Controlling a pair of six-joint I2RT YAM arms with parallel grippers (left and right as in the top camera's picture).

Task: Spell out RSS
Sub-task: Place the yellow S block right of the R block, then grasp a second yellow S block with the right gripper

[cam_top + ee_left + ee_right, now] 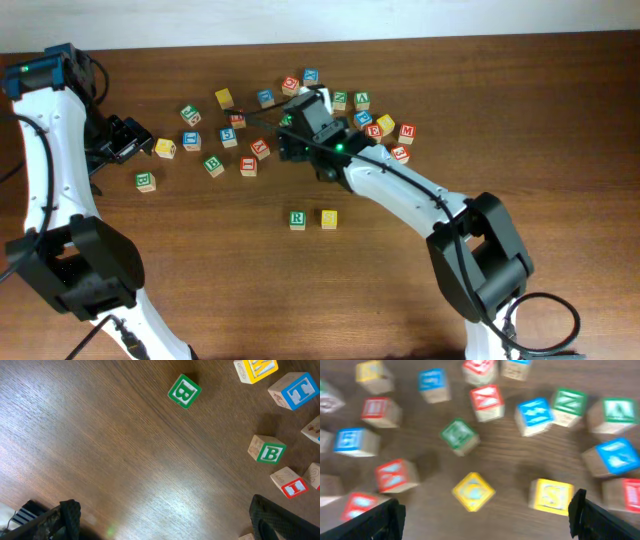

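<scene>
Blocks for the word come first: low in the middle of the overhead frame, a green R block (297, 219) and a yellow block (329, 218) sit side by side, just apart, the R on the left. The yellow one's letter is too small to read. Bare table (230, 280) surrounds the pair, which lies well apart from the loose pile higher up.

Above them, the right gripper (300, 120) hangs over the middle of the scattered cluster. In its wrist view the right gripper (487, 510) has its fingers (380, 520) spread wide at the two lower corners, with nothing held. Below it, blurred, lie a tilted yellow cube (472, 491), a second yellow cube (551, 495) at lower right and a green cube (460, 436) near the centre. Further up that frame a row of red, blue and green blocks runs across, their letters smeared.

At the left of the overhead frame, the left gripper (125, 140) sits just left of a yellow-faced block (165, 148), above a lone green block (145, 181). Seen from its wrist, the left gripper (165, 520) is also spread and empty, its fingertips (67, 517) at the bottom corners over bare wood. Beyond them lie a green B block (184, 391) at upper centre, another green B (267, 451) at right and a blue T block (295, 391) at the upper right corner.
</scene>
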